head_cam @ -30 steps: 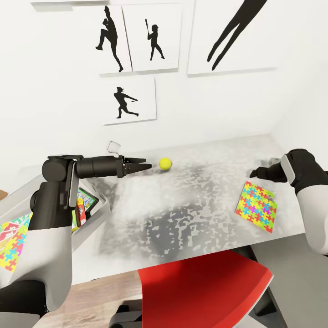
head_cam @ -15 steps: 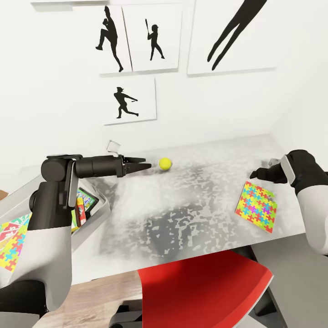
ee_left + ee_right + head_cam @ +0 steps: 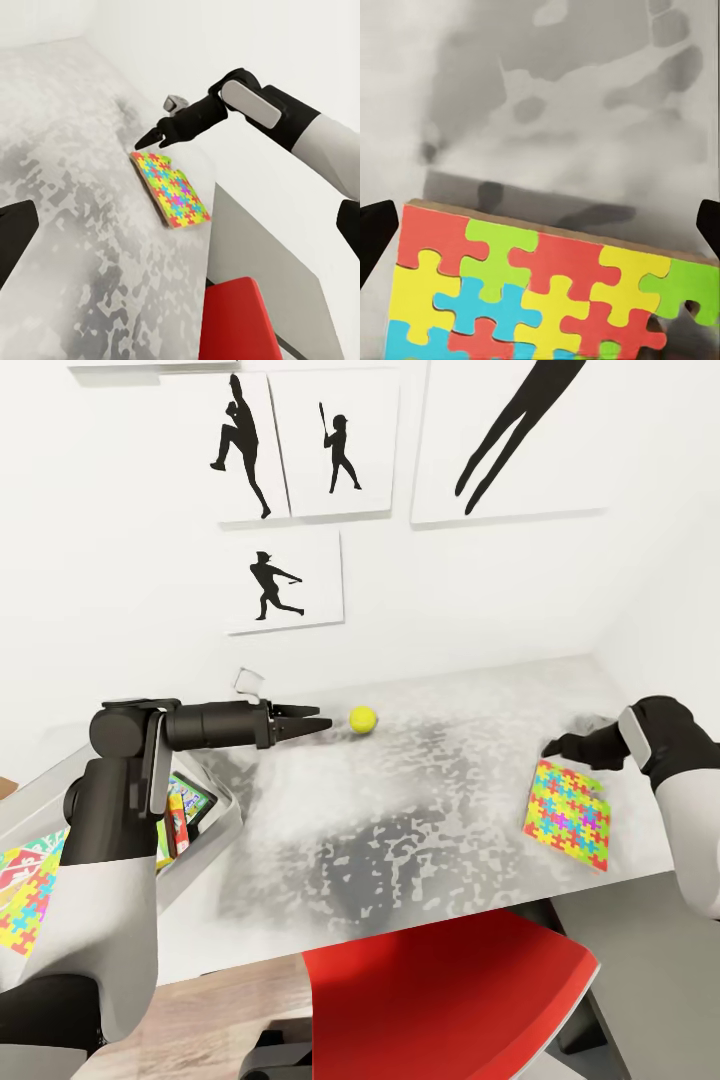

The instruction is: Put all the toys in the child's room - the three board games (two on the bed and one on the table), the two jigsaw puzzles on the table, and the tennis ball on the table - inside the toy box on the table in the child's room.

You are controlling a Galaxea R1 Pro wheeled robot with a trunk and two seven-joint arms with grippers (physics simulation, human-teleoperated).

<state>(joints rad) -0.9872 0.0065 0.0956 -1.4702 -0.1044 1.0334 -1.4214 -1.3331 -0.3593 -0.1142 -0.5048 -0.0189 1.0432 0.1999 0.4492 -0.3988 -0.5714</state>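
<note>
Hovering just behind the far edge of the jigsaw puzzle point(image 3: 547, 292), the right gripper point(image 3: 556, 746) has its fingertips spread wide apart, one at each side of the box in the right wrist view, and nothing is held. The step in hand looks like the pick-up of this puzzle, which lies flat on the worktop point(image 3: 400, 830) directly below and in front of that gripper. The next move would call for a descent until the fingers straddle the box's edge, then a close and a lift. Far across from it, the left gripper point(image 3: 310, 720) points at the tennis ball point(image 3: 363, 719) just ahead of its tips; its fingers are apart. Beside the left arm, the toy box point(image 3: 225, 815) already holds colourful boxes. The left wrist view shows the right gripper point(image 3: 150, 139) above the puzzle's far corner, a gap the head view hides; the right wrist view shows the box's thickness
</note>
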